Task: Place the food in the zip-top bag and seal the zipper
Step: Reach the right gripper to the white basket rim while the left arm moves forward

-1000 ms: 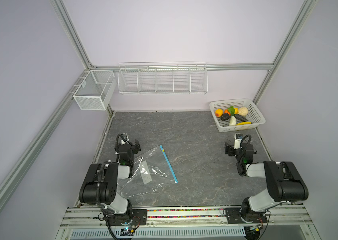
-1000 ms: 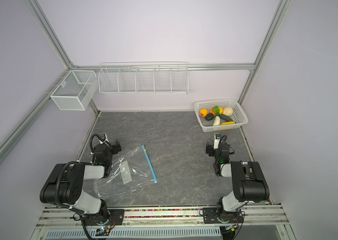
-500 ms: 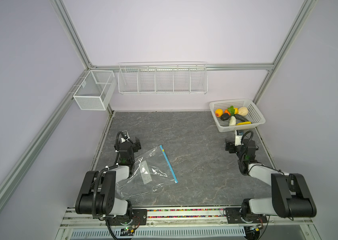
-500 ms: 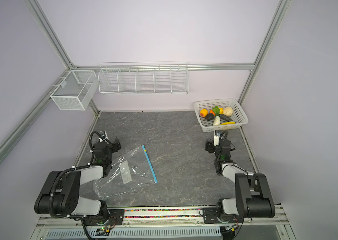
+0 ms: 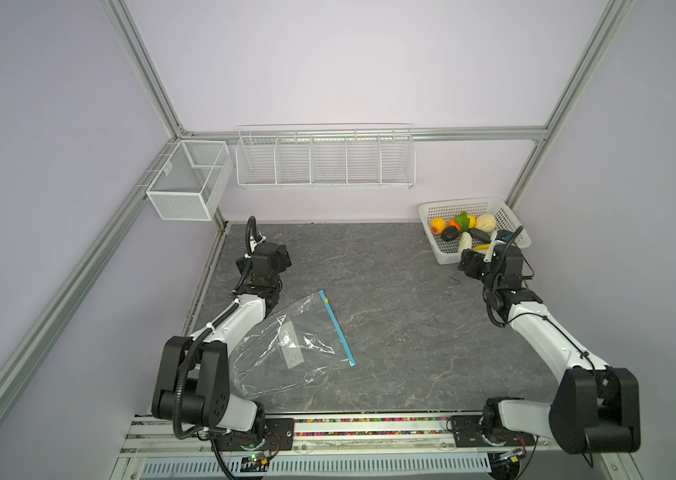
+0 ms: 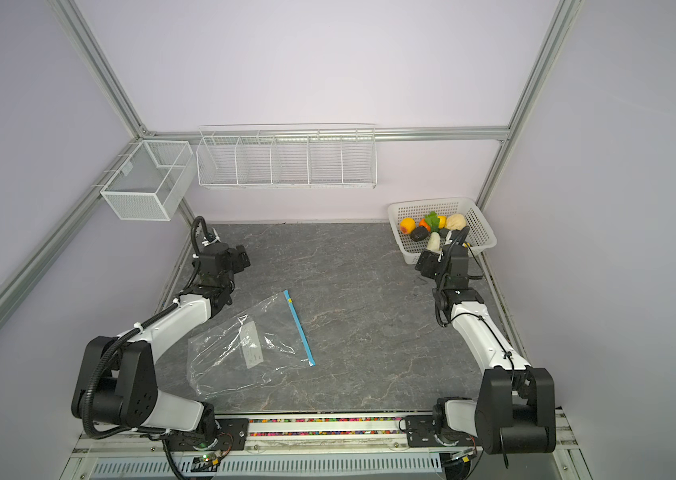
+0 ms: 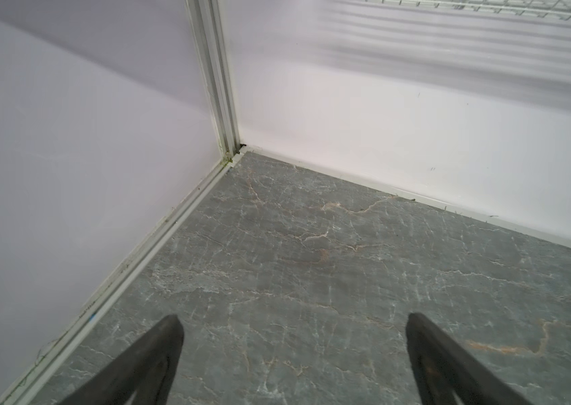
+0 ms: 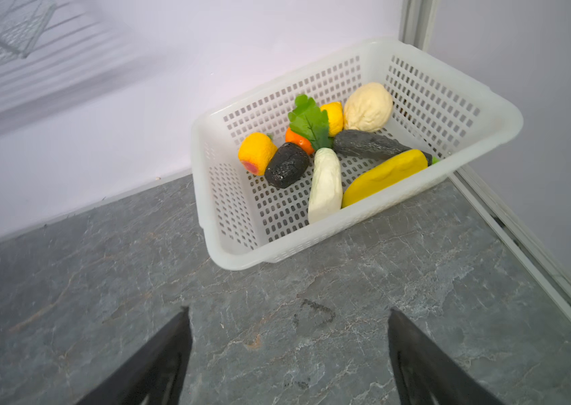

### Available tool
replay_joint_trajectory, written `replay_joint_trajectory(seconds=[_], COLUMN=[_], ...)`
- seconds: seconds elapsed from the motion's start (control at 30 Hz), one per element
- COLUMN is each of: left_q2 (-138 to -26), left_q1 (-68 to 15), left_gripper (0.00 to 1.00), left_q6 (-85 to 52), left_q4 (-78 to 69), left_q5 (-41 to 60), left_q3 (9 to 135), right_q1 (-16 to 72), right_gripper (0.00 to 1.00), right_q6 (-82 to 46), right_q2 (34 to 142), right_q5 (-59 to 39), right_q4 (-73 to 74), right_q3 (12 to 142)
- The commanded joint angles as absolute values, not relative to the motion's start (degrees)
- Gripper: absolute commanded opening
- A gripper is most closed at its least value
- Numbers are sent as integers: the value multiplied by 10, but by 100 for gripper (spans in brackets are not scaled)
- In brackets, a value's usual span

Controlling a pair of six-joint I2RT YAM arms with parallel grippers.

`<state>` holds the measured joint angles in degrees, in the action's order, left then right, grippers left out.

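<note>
The zip-top bag point(image 5: 286, 345) point(image 6: 240, 349) lies flat and crinkled on the grey table, left of centre in both top views. Its blue zipper point(image 5: 336, 328) point(image 6: 298, 328) runs along the right edge, with the yellow slider point(image 5: 325, 298) at the far end. The food point(image 5: 463, 228) point(image 6: 431, 228) point(image 8: 312, 150) sits in a white perforated basket point(image 5: 510, 216) point(image 8: 242, 217) at the back right. My right gripper point(image 8: 287, 310) point(image 5: 467, 262) is open and empty, just short of the basket's near wall. My left gripper point(image 7: 292, 317) point(image 5: 282, 259) is open and empty over bare table, beyond the bag.
A white wire rack point(image 5: 325, 158) hangs on the back wall and a mesh box point(image 5: 188, 183) on the left wall. An aluminium corner post point(image 7: 220, 87) and side walls close in the table. A dark scuff mark point(image 8: 315, 312) lies on the table before the right gripper.
Both arms have stretched away from their bases toward the back. The right gripper has come closer to the basket. The bag has not moved and both grippers stay open.
</note>
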<state>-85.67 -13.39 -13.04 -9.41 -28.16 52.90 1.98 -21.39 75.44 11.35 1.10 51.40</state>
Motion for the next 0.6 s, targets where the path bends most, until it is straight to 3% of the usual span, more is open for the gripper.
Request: replay_joint_trajectory(seconds=[0.0,0.3,0.57], left_q2=[-898,-942,-1004], left_q1=[-163,-224,-264], left_gripper=[99,99,99], left_q6=[-195,-250,-274], left_q4=[0,44,64], left_q5=[-278,-186,-105], left_q3=[569,629,701], right_q1=[20,2,-10], right_gripper=[89,89,89], right_q6=[-339,-452,-483], right_q2=[788,994,1064], right_q5=[180,161,109], right_q4=[-108,-359,-315], right_q3=[566,822,848])
